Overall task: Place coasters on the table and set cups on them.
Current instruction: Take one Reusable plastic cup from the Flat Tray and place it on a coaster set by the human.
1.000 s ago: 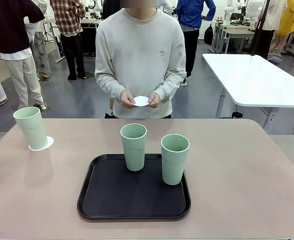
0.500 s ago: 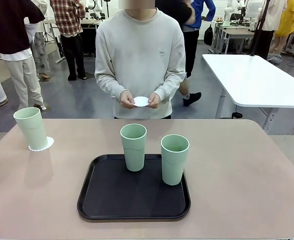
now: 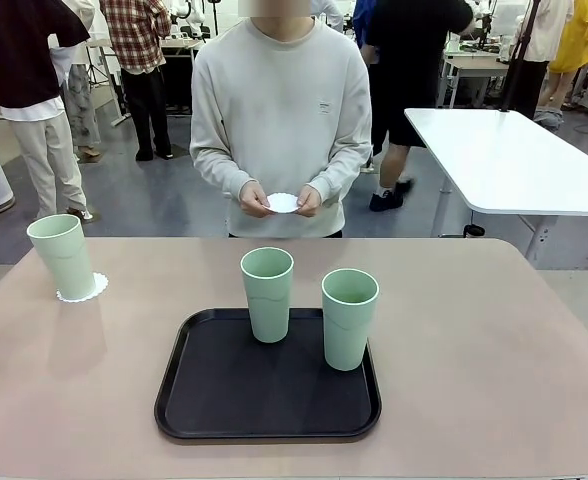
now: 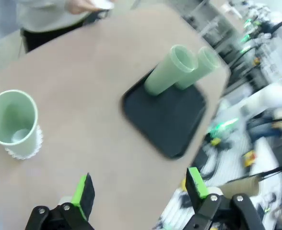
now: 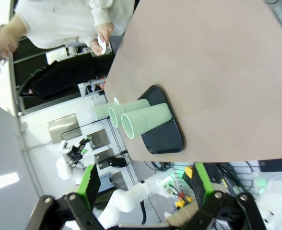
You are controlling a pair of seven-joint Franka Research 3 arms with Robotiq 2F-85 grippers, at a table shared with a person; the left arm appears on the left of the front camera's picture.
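On the tray (image 3: 224,405) stand two cups (image 3: 267,295); a third cup (image 3: 62,256) rests on a coaster (image 3: 96,288). Left claw (image 4: 138,186) and right claw (image 5: 145,181) are spread, empty.

My left gripper (image 4: 140,188): black jointed two-finger links, bright green pads (image 4: 84,190) lining the jaws, round silver screws at the pivots below them. My right gripper (image 5: 145,183): same black links, green pads, silver screws.

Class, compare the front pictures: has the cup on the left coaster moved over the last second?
No. The cup stays on its coaster, no nearer to or farther from the black tray.
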